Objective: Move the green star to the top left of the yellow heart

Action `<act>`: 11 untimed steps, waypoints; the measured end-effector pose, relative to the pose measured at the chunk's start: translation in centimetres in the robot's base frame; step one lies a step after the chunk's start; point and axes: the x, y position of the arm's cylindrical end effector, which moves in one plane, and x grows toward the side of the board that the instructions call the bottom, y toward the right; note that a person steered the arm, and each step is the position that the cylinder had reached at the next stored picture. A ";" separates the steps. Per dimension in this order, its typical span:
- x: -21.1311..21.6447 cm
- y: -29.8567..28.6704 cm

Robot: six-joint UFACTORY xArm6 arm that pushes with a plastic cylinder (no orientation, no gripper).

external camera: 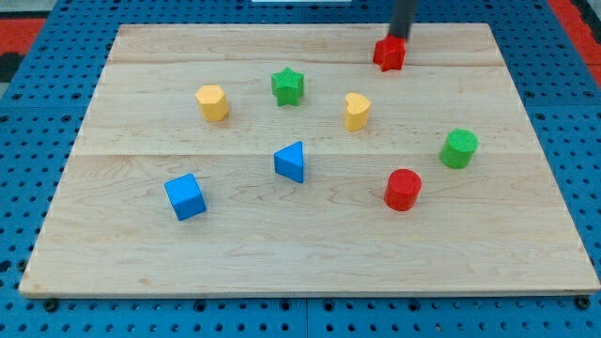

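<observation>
The green star (287, 86) sits on the wooden board (310, 253), left of the yellow heart (356, 111) and a little above it in the view. My tip (397, 38) is at the view's top, right behind a red star-like block (389, 53) and touching or nearly touching it. The tip is well to the right of the green star and above the yellow heart.
A yellow hexagon-like block (213, 102) lies left of the green star. A blue triangle (291, 161) and a blue cube (185, 197) lie lower left. A red cylinder (403, 190) and a green cylinder (459, 148) lie at the right.
</observation>
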 end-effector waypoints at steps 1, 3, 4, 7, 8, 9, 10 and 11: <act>-0.4 -7.9; 8.4 -16.5; 8.6 -14.8; 10.1 -14.2; 10.1 -9.1; 9.4 -9.6; 14.0 -15.5; 17.9 -12.6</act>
